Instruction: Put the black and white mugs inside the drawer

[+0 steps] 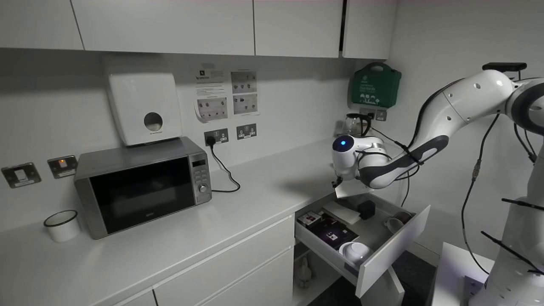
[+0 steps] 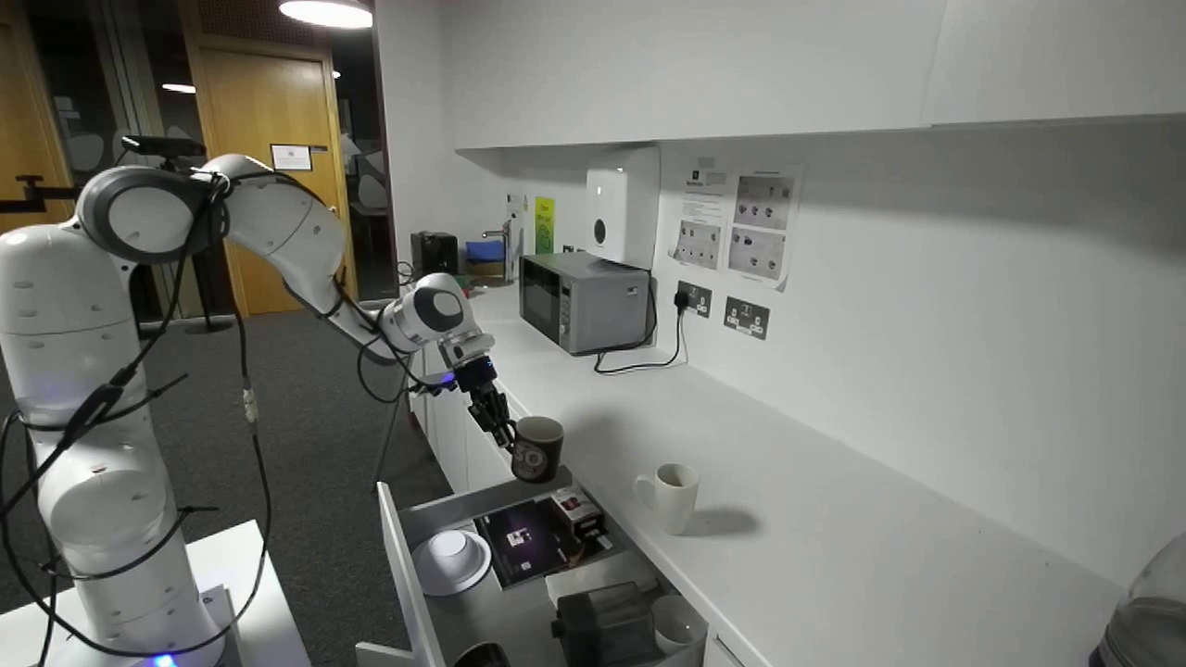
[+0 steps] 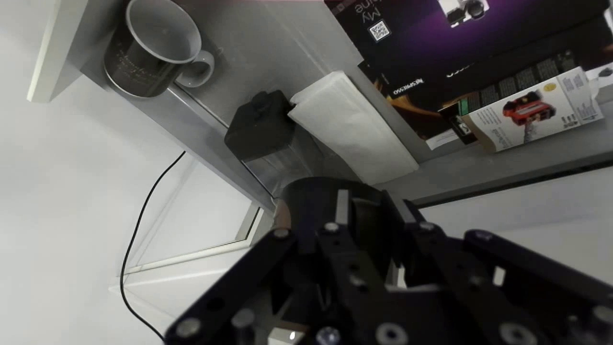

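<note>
My gripper [image 2: 505, 435] is shut on the handle of a black mug [image 2: 537, 452] and holds it in the air by the counter edge, at the drawer's far side. In the wrist view the black mug [image 3: 316, 201] is dark and its handle lies between the fingers of the gripper [image 3: 368, 203]. The arm hides both in an exterior view. The white mug [image 2: 674, 500] stands upright on the counter, apart from the gripper. The drawer [image 1: 395, 250] is pulled out; it also shows in an exterior view [image 2: 408, 576] and the wrist view [image 3: 258, 52].
The drawer holds another dark mug with a pale inside [image 3: 136, 67], an upturned white cup on a plate [image 1: 356, 251], a Nespresso box [image 1: 333, 233], folded white paper [image 3: 354, 129] and a black-lidded container [image 3: 261, 127]. A microwave [image 1: 144, 182] and a dark-rimmed white cup [image 1: 63, 227] stand further along.
</note>
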`<state>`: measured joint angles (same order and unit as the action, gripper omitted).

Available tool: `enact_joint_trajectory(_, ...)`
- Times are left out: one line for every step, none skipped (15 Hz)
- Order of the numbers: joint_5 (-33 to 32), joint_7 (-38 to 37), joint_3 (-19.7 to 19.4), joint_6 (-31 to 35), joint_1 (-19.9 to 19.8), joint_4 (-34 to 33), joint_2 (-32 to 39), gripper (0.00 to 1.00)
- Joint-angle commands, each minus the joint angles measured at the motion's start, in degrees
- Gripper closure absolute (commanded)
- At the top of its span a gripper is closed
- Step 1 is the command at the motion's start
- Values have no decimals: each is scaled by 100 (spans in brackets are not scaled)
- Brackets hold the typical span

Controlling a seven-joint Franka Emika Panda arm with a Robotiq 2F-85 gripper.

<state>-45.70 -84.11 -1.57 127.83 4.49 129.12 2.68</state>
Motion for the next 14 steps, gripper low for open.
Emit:
enact_joint_trajectory(213, 221, 230, -266, 10, -88, -8, 95)
enact_joint_trajectory(236, 224, 273, -248, 22, -97, 32, 95)
enact_joint_trajectory(245, 207, 309, -236, 32, -111, 83, 95)
enact_joint_trajectory(236, 173, 336, -226, 40, -134, 145, 95)
enact_joint_trajectory(243, 179, 351, -168, 41, -144, 206, 95)
enact_joint_trajectory(235, 130, 358, -115, 47, -163, 282, 95)
enact_joint_trajectory(208, 76, 363, -84, 52, -182, 348, 95)
enact_joint_trajectory(205, 38, 366, -60, 60, -209, 429, 95)
enact_joint_trajectory(208, -26, 360, -13, 68, -245, 521, 95)
enact_joint_trajectory(239, -52, 354, 34, 74, -298, 617, 95)
enact_joint_trajectory(246, -74, 345, 75, 83, -346, 712, 95)
enact_joint_trajectory(266, -87, 338, 137, 88, -408, 810, 95)
enact_joint_trajectory(298, -101, 331, 175, 96, -462, 900, 95)
enact_joint_trajectory(305, -132, 320, 231, 112, -534, 1006, 95)
